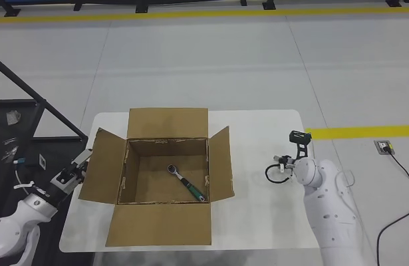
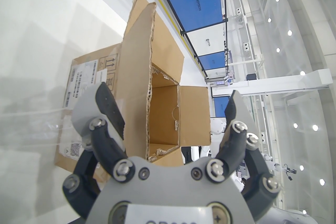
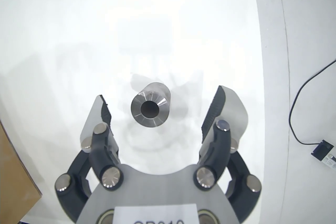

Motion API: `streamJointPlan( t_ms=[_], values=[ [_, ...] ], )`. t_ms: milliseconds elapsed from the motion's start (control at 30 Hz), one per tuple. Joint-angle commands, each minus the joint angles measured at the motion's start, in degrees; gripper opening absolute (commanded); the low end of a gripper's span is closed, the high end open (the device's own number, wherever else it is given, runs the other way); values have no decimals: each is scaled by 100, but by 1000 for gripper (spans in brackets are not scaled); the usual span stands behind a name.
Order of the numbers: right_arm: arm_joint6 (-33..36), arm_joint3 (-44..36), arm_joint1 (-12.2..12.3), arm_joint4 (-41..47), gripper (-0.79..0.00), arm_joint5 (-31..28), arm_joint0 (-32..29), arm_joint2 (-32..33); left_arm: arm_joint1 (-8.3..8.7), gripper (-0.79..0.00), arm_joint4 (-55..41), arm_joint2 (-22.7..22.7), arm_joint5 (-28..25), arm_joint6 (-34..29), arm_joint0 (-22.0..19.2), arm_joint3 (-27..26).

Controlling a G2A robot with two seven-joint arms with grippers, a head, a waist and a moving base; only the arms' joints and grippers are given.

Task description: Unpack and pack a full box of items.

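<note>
Two spread grippers: left gripper (image 2: pixel 168 92) empty; right gripper (image 3: pixel 161 99) should centre over the metal socket (image 3: pixel 151 108) below, then descend and pinch squarely.

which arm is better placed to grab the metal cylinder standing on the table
Right: the right gripper hangs open directly over the metal cylinder. The left gripper is open too, but beyond the box.
</note>
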Motion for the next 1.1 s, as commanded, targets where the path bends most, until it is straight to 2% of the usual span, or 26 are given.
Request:
streamJointPlan(
  t_ms=[0, 67, 133, 267, 367, 500, 600, 733, 800, 933, 1067],
  values=[
    [-44, 165, 6, 98, -588, -7, 52, 8, -3, 0, -5, -31, 4, 15, 29, -2],
    [-118, 312, 15, 110, -717, -32, 110, -9, -7, 0, -16, -62, 18, 50, 58, -3],
    [-181, 426, 24, 101, -773, -17, 162, -32, -12, 0, -25, -81, 13, 64, 84, -14],
    [-346, 494, 40, 136, -785, 5, 198, -50, -19, 0, -34, -104, 7, 76, 113, -33],
    [-507, 225, 59, 300, -785, -111, 139, -5, -25, 0, -29, -111, 1, 80, 125, -40],
    [-571, -1005, 69, 580, -785, -365, -234, -19, -32, 0, -23, -112, 2, 82, 127, -50],
    [-445, -2591, 61, 800, -785, -510, -674, -153, -35, 0, -5, -90, 4, 59, 96, -68],
    [-228, -4444, 54, 537, -785, -499, -1165, -588, -41, 0, 20, -36, 13, 26, 49, -79],
    [-160, -5005, 42, 331, -785, -498, -1209, -922, -46, 0, 13, 6, 3, 7, 27, -63],
    [15, -5384, -16, 345, -785, -719, -897, -1755, -57, 0, 20, 78, -18, 10, -21, -20],
    [260, -4994, -133, 535, -785, -903, -288, -2720, -69, 0, -86, 9, -100, 48, 40, 38]
  ],
)
